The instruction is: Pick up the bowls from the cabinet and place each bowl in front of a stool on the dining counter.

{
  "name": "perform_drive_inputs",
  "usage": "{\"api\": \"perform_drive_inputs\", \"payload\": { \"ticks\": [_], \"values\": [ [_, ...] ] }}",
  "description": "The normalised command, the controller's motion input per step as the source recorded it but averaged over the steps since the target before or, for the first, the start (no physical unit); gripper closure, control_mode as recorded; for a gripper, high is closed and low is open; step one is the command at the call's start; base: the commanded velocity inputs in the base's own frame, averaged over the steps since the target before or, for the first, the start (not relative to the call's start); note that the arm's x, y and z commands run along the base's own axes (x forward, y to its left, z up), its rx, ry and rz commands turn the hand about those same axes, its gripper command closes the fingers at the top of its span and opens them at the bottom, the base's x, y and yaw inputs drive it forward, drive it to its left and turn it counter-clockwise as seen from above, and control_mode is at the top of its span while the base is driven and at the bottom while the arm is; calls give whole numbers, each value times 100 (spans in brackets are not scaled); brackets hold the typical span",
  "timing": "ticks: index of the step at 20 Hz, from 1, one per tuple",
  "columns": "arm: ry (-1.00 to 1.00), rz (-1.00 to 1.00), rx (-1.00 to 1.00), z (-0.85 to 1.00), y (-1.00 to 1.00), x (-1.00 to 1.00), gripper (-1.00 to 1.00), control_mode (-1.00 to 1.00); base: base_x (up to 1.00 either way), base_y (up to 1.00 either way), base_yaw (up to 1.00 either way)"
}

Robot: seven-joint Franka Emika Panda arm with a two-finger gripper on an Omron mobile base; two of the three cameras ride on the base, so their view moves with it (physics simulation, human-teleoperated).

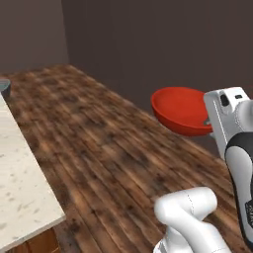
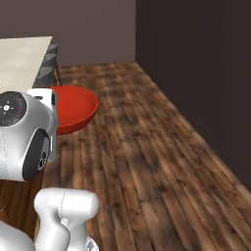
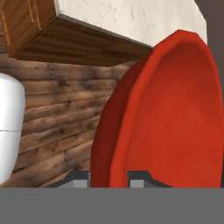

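I am holding the bowl [image 1: 180, 109] by its rim in my gripper [image 3: 108, 177], up off the plank floor [image 1: 108, 148]. The dining counter [image 1: 20, 183] is lying to my left, near, with a small dish [image 1: 5, 87] sitting at its far end. A wall [image 1: 163, 44] is standing far ahead.

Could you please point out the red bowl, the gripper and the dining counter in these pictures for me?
red bowl [image 1: 180, 109]: left base view, inside of the bowl.
gripper [image 3: 108, 178]: hand view, between the fingertips at the bowl's rim.
dining counter [image 1: 17, 183]: left base view, bare stone top.
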Motion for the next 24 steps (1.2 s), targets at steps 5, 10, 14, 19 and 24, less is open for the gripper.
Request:
{"api": "perform_drive_inputs", "payload": {
  "ticks": [5,10,14,19,24],
  "values": [
    [0,0,0,0,0,0,100,100,62,-89,56],
    [0,0,0,0,0,0,100,100,59,-61,68],
    [0,0,0,0,0,0,100,100,83,-33,73],
    [0,0,0,0,0,0,100,100,98,-38,66],
    [0,0,0,0,0,0,100,100,88,-83,49]
  ]
}}
